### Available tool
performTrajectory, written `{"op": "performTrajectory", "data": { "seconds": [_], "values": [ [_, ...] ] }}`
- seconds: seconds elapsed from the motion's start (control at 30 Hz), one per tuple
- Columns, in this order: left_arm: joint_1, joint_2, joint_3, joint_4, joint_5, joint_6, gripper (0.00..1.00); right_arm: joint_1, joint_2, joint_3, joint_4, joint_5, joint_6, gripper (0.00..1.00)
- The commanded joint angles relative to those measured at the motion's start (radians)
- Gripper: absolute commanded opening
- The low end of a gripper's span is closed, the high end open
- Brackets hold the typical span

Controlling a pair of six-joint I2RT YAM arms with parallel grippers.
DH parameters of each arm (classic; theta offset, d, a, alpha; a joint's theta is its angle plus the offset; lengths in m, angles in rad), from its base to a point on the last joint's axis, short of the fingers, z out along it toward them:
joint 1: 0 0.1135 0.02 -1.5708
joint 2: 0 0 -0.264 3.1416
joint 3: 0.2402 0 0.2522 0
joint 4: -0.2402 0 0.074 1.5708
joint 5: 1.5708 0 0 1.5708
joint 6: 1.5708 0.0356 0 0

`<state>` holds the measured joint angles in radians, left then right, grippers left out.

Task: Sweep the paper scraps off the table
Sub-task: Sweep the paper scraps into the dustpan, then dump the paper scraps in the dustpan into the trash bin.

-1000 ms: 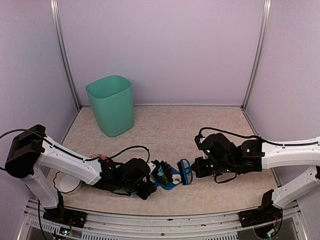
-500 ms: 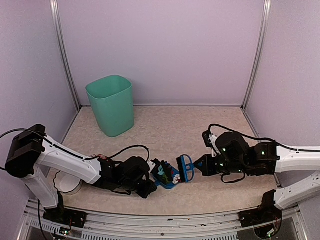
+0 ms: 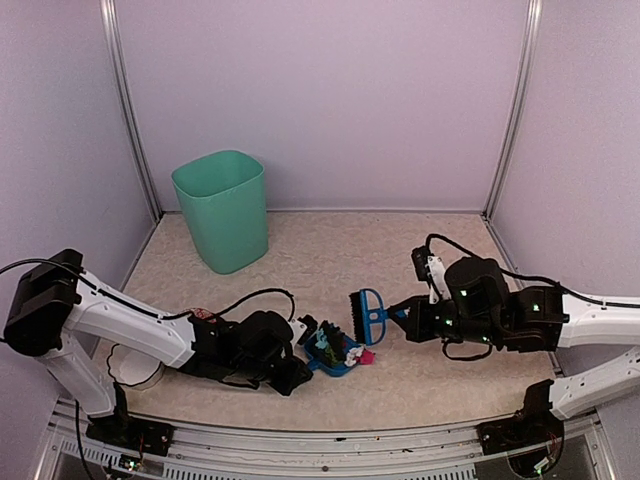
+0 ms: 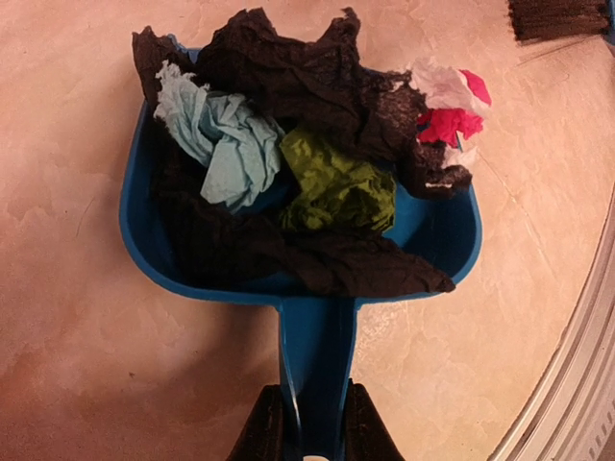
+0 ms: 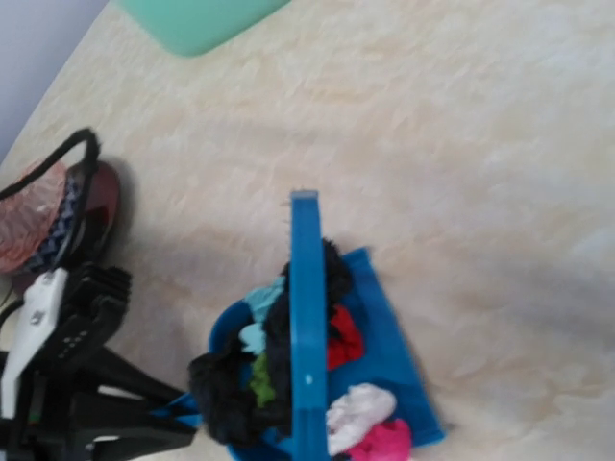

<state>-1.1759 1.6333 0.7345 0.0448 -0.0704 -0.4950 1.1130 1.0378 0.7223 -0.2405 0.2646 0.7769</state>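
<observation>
Left gripper (image 4: 306, 437) at bottom centre of the left wrist frame, jaws clamped on the handle of the blue dustpan (image 4: 136, 230); pan lies flat on the table (image 3: 330, 250), mouth toward the top of that frame; paper scraps (image 4: 317, 86) heaped inside it, mostly black, with a pale teal wad at left and a green one in the middle; pink and white bits at upper right, at the pan's open lip, on pan or table cannot be told; in the overhead frame the pan sits at lower centre, just right of the left gripper; right gripper (image 3: 403, 316) right of centre, jaws closed on the handle of the blue brush (image 3: 366, 316); brush just above and right of the pan, bristles facing left; bristle tips show in the upper right corner of the left wrist frame, apart from the heap; green bin (image 3: 222, 210) upright at upper left, well apart from the pan.
</observation>
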Motion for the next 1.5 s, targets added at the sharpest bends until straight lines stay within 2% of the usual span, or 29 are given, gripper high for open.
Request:
{"op": "performTrajectory", "data": {
  "seconds": [0.0,0.23,0.47,0.77,1.13,1.47],
  "values": [
    [0.016,-0.052,-0.014,0.003,0.006,-0.012,0.0,0.009,-0.053,0.055,-0.073,0.119,-0.037,0.0],
    [0.051,-0.115,0.018,-0.057,-0.001,0.007,0.0,-0.024,-0.118,0.117,-0.233,0.26,-0.067,0.0],
    [0.103,-0.161,0.102,-0.162,-0.003,0.038,0.0,-0.122,-0.163,0.102,-0.276,0.282,-0.109,0.0],
    [0.204,-0.205,0.25,-0.327,-0.011,0.069,0.0,-0.264,-0.152,-0.019,-0.16,0.153,-0.155,0.0],
    [0.342,-0.254,0.471,-0.519,-0.013,0.115,0.0,-0.302,-0.08,-0.06,-0.042,0.068,-0.182,0.0],
    [0.544,-0.274,0.687,-0.629,0.086,0.156,0.0,-0.306,0.002,-0.052,0.038,0.012,-0.19,0.0]
  ]
}}
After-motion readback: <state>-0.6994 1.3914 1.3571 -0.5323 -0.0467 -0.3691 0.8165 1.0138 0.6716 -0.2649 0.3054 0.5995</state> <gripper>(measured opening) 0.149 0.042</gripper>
